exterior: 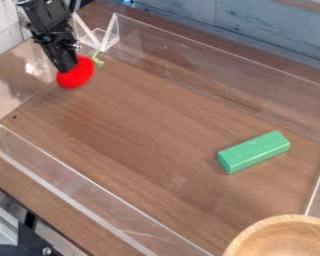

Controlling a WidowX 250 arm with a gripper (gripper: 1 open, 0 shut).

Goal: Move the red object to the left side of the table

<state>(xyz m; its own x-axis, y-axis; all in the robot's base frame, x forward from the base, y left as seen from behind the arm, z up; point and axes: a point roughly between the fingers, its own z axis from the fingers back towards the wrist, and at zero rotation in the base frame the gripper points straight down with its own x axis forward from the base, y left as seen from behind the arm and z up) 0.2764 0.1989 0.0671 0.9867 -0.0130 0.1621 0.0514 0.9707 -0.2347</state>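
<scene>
While the arm sits at the far-left corner of the worktop, the end effector points steeply down with its jaws closed narrow on the red object. Black fingers overlap the top-left of the ball, so the exact contact is hard to read, but nothing shows daylight between them.

Red object: small fuzzy round thing, bright red, a bit of green stem at its upper right edge. It sits low at the worktop surface near the left end, just beside the clear acrylic wall on that side. Can't tell whether it is resting on the wood or lifted slightly off it.

Green block: rectangular, lying flat, angled, over on the right side, well apart from the red object and the arm.

Wooden bowl: light wood, bottom-right corner, partly cut off by the frame edge, outside or at the near wall; can't tell which.

Worktop: dark brown wood grain, acrylic walls all round, glare on the far panels.
</scene>
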